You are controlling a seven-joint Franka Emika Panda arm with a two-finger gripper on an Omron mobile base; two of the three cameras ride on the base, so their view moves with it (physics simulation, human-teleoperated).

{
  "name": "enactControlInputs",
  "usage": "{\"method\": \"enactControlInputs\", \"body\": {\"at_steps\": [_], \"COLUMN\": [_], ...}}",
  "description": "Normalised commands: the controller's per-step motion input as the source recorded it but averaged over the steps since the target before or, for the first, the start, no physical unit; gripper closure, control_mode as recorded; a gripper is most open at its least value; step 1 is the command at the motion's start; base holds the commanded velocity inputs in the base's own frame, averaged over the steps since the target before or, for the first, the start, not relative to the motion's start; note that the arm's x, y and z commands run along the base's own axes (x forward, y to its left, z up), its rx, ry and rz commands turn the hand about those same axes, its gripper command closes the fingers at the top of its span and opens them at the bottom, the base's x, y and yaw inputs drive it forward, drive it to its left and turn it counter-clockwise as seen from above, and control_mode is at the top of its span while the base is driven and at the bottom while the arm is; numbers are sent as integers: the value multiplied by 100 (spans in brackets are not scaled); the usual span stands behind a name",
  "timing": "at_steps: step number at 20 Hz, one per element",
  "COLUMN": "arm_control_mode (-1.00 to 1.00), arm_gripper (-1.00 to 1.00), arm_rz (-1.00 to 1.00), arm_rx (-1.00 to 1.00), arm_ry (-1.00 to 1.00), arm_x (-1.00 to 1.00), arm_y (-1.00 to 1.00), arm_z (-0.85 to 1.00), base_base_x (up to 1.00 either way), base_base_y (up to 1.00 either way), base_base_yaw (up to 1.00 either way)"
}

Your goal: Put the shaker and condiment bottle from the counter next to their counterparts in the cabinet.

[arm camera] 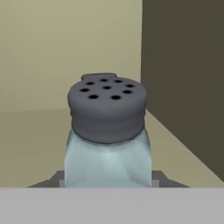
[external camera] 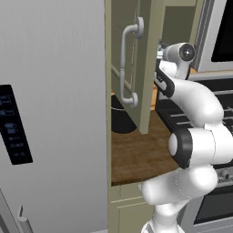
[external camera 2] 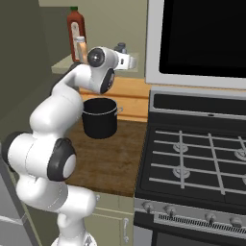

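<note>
The arm is reaching up into the open cabinet (external camera: pixel 148 68), and the gripper (external camera 2: pixel 130 61) is holding the shaker (arm camera: pixel 107 131) out over the cabinet shelf (external camera 2: pixel 62 65). In the hand view the fingers (arm camera: pixel 158 179) are pressing against both sides of its glass body, low down, so they are clamped on the shaker rather than standing apart. From the right base view a grey cap is showing just past the hand, close to the tall red sauce bottle (external camera 2: pixel 75 31) and a smaller tan bottle (external camera 2: pixel 80 48) on the same shelf; I cannot tell whether the shaker's base is resting on the shelf yet or hanging just above it.

The shaker is a small, pale blue-grey, see-through jar with a rounded dark grey cap pierced by a ring of holes. It looks light and rigid, but glassy and smooth, so it could slip or twist under a loose grip, and it would likely crack if dropped. The straight body below the cap seems the best place to hold, as now; the domed cap would give less purchase.

Down below, a black pot (external camera 2: pixel 99 116) is sitting on the wooden tabletop (external camera 2: pixel 108 163) beside the stove (external camera 2: pixel 192 158).
</note>
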Motion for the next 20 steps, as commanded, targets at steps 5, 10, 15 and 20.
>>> {"method": "enactControlInputs", "body": {"at_steps": [5, 10, 15, 20], "arm_control_mode": [-100, -100, -100, -100], "arm_gripper": [100, -100, -100, -100], "arm_rz": [0, 0, 0, 0], "arm_rx": [3, 1, 1, 0], "arm_ry": [-2, -2, 0, 0], "arm_x": [19, 15, 20, 13], "arm_y": [-8, -5, -7, 0], "arm_z": [-55, -62, -47, -32], "base_base_x": [0, 0, 0, 0], "base_base_y": [0, 0, 0, 0], "base_base_yaw": [0, 0, 0, 0]}}
